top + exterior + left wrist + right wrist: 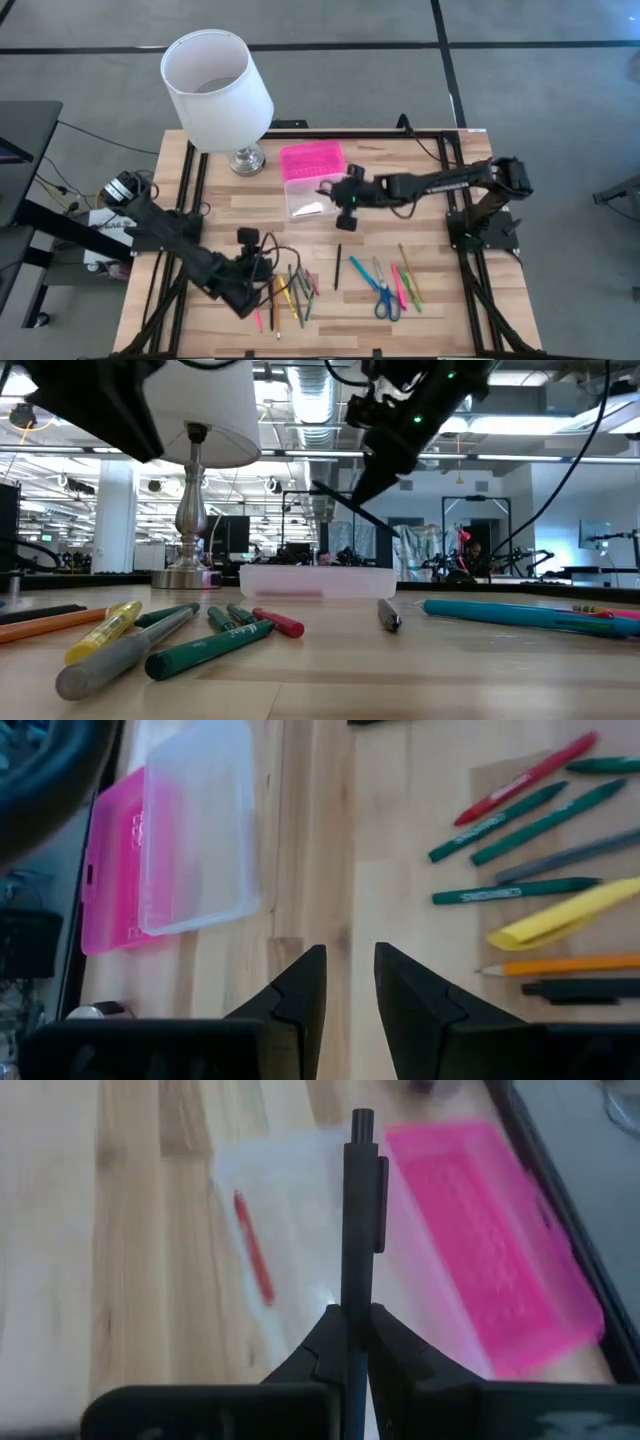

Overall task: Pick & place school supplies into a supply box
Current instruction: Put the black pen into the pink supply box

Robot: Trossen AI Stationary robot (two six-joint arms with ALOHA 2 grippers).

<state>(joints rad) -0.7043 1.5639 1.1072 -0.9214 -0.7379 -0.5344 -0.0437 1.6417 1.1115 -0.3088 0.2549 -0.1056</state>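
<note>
The supply box lies open at the table's middle, its clear base (310,198) nearest and its pink lid (310,160) flat behind it. Nothing lies in the base. My right gripper (355,1315) hangs over the base, shut on a black pen (360,1200). Pens and pencils lie in a cluster at the near left (292,290). A black pen (338,268) lies alone, and more pens with blue-handled scissors (384,300) lie at the near right. My left gripper (350,965) hovers open beside the left cluster, with nothing between its fingers. My right gripper pinches the black pen between its two fingers near its middle. The pen lies across the fingers, its clip end (362,1125) pointing ahead and away from them. It slants downward above the clear base (315,580), lifted clear of box and table.
A white-shaded lamp (218,80) on a metal foot (246,160) stands at the far left, just beside the pink lid. Black rails (470,270) run along the table's left and right sides. Bare wood shows between the box and the pens.
</note>
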